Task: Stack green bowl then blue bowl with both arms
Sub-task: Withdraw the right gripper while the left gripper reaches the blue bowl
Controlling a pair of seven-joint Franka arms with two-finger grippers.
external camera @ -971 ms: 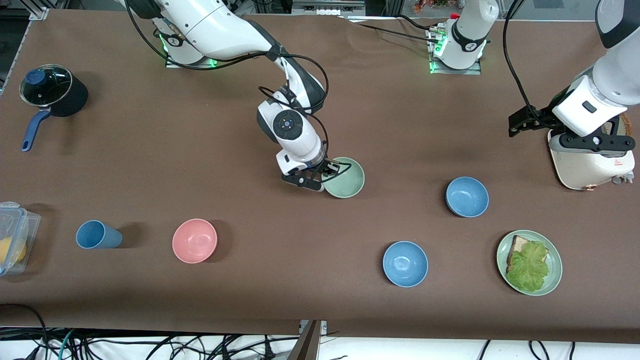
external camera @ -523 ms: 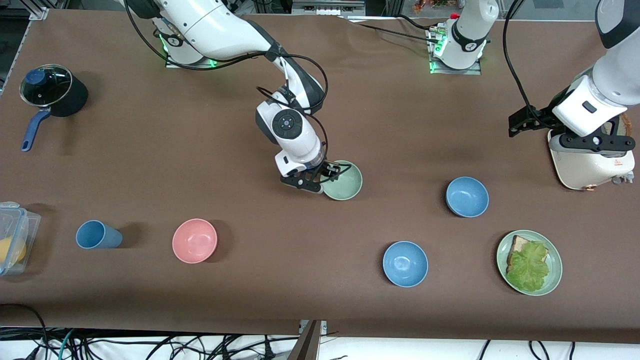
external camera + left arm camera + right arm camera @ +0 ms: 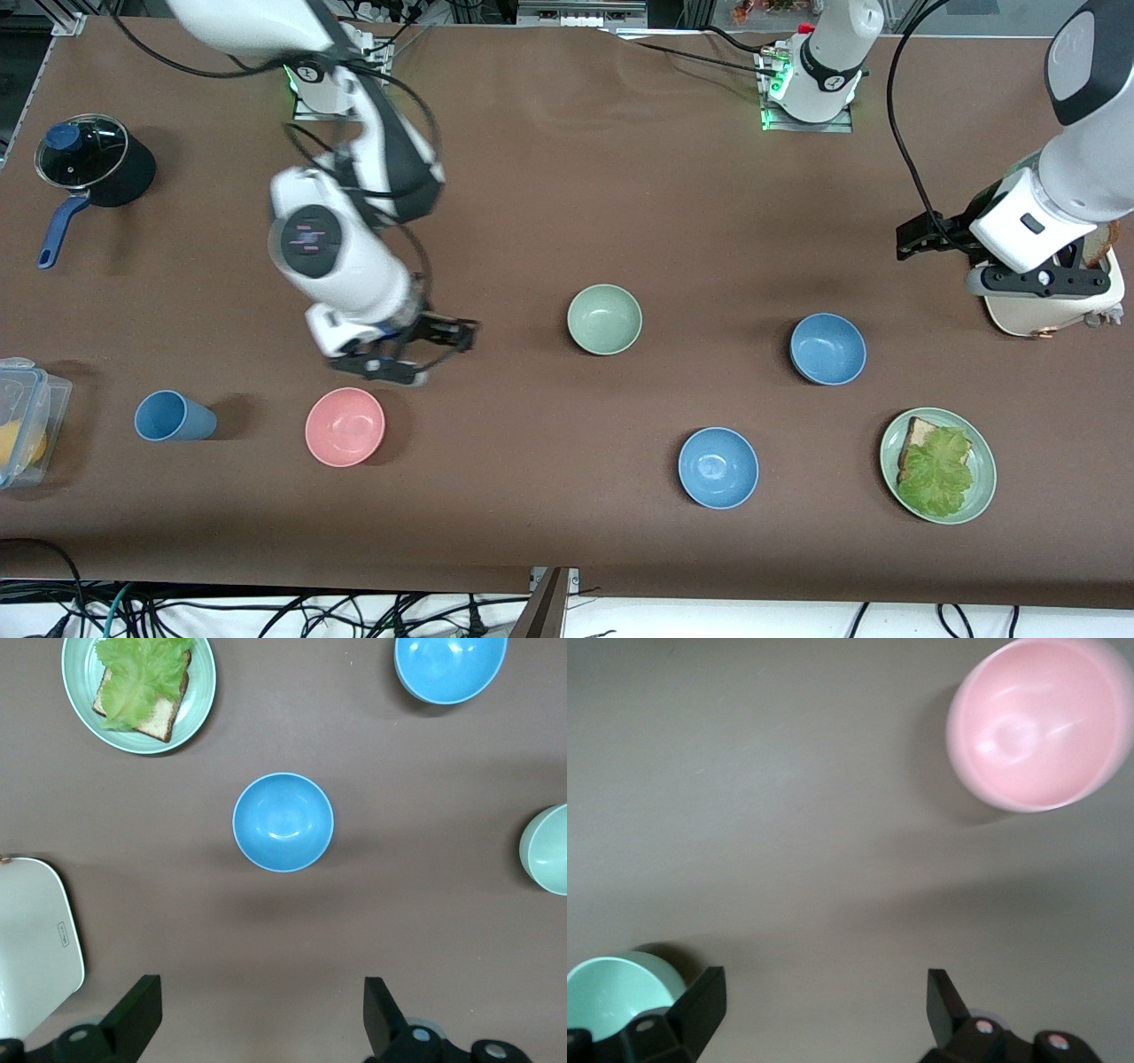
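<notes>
The pale green bowl (image 3: 604, 319) sits upright and alone mid-table; it also shows in the right wrist view (image 3: 611, 999) and the left wrist view (image 3: 549, 850). Two blue bowls stand toward the left arm's end: one (image 3: 827, 348) (image 3: 283, 821) farther from the front camera, one (image 3: 718, 467) (image 3: 450, 665) nearer. My right gripper (image 3: 432, 353) (image 3: 824, 1014) is open and empty, over bare table between the green bowl and the pink bowl (image 3: 345, 426). My left gripper (image 3: 1035, 280) (image 3: 261, 1019) is open and empty, raised over the table beside the white appliance (image 3: 1050, 306).
A green plate (image 3: 983, 483) of bread and lettuce lies near the nearer blue bowl. A blue cup (image 3: 173, 416), a clear plastic box (image 3: 27, 399) and a lidded black pot (image 3: 93, 164) stand at the right arm's end.
My right gripper has let go of the green bowl's rim and swung toward the right arm's end, near the pink bowl. The green bowl stays put. The left arm shifted slightly.
</notes>
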